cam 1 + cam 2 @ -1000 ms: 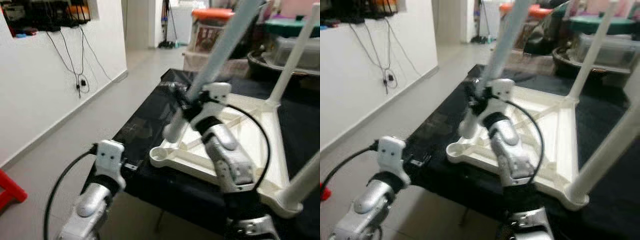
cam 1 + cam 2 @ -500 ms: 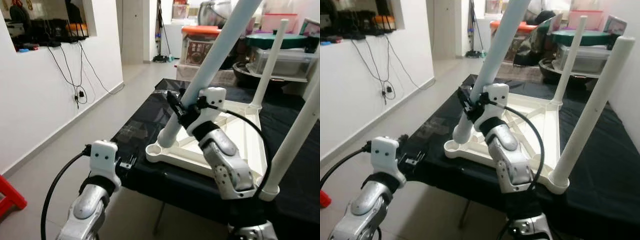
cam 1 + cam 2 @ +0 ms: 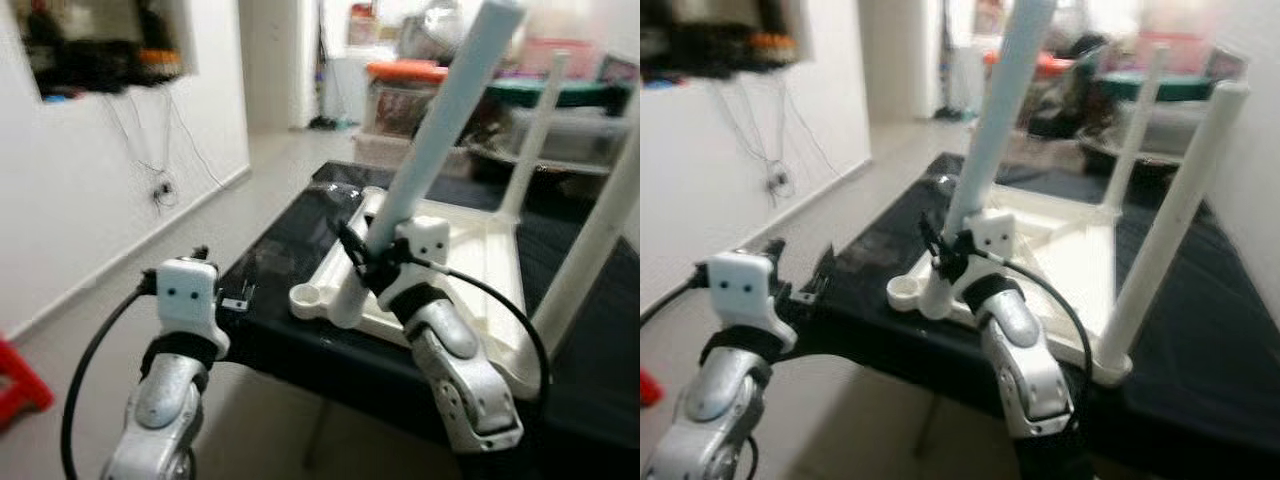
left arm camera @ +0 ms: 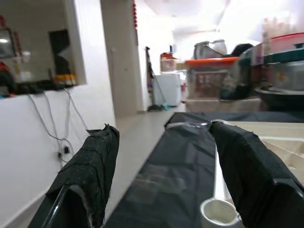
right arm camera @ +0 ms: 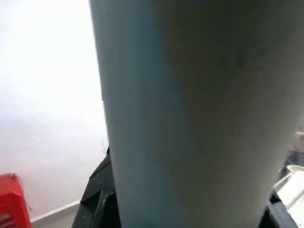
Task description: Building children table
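Note:
A white children's table top (image 3: 495,255) lies upside down on a black table (image 3: 300,225). Two white legs stand in its sockets, one at the far corner (image 3: 538,130) and one at the near right (image 3: 1170,230). My right gripper (image 3: 362,262) is shut on a third white leg (image 3: 440,120), which tilts up and to the right. That leg's lower end hangs in the air near the empty corner socket (image 3: 305,297). My left gripper (image 4: 166,190) is open at the black table's near left corner, with the socket (image 4: 217,212) close to one finger. The leg (image 5: 190,114) sits between the right fingers (image 5: 97,204).
A white wall (image 3: 90,190) with hanging cables runs along the left, and tiled floor (image 3: 270,150) lies between it and the table. A red stool (image 3: 15,385) stands at the lower left. Storage boxes (image 3: 410,90) and tubs crowd the back.
The camera has shifted and blurred. The leg's lower end has sunk a little, closer to the corner socket. My left gripper has risen toward the table's corner.

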Controlling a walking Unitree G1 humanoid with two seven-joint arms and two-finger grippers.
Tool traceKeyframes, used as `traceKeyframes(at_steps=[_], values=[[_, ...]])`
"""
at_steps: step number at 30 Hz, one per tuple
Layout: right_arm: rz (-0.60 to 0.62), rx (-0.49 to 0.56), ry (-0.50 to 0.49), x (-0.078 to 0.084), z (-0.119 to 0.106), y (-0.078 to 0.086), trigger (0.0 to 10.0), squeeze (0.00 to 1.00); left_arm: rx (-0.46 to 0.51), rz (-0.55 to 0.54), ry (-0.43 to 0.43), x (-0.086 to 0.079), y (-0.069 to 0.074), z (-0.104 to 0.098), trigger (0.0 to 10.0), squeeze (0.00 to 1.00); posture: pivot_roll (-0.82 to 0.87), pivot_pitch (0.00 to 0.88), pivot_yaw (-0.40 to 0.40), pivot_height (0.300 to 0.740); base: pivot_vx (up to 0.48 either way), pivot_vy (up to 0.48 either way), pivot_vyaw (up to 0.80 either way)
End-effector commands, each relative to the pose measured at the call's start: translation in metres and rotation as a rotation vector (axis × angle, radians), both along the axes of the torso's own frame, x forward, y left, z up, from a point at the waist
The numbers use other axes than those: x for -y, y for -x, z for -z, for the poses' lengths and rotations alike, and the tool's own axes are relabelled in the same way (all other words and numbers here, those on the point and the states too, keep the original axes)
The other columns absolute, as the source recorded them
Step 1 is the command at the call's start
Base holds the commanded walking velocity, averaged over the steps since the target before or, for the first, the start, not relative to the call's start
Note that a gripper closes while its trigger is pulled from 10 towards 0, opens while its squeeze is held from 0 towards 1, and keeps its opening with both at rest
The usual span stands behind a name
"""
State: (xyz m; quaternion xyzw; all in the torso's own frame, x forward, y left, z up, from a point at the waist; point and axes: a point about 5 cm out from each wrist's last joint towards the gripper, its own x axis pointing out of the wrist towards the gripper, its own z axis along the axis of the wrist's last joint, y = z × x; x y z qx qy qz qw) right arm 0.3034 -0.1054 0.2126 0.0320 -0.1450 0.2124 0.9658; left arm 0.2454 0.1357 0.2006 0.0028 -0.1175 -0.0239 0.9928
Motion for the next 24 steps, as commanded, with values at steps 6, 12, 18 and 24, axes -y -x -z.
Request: traceKeyframes(at_steps=[6, 12, 18, 24], values=[[0.000, 0.035, -0.006, -0.0014, -0.0090, -0.0035, 10.0, 0.00, 0.019, -0.004, -0.011, -0.0018, -0.0025, -0.0046, 10.0, 0.00, 0.06, 0.000, -0.043, 0.740, 0.262, 0.000, 0.00], [0.007, 0.045, -0.001, -0.0006, -0.0107, -0.0028, 10.0, 0.00, 0.027, -0.025, -0.019, -0.0033, -0.0020, -0.0069, 10.0, 0.00, 0.06, 0.000, -0.045, 0.740, 0.283, 0.000, 0.00], [0.007, 0.049, -0.001, -0.0013, -0.0118, -0.0034, 10.0, 0.00, 0.020, -0.032, 0.003, -0.0043, -0.0033, -0.0070, 10.0, 0.00, 0.06, 0.000, -0.045, 0.740, 0.237, 0.000, 0.00], [0.012, 0.054, -0.001, -0.0014, -0.0127, -0.0046, 10.0, 0.00, 0.017, -0.025, 0.000, -0.0045, -0.0046, -0.0077, 10.0, 0.00, 0.06, 0.000, -0.041, 0.740, 0.000, 0.000, 0.00]])
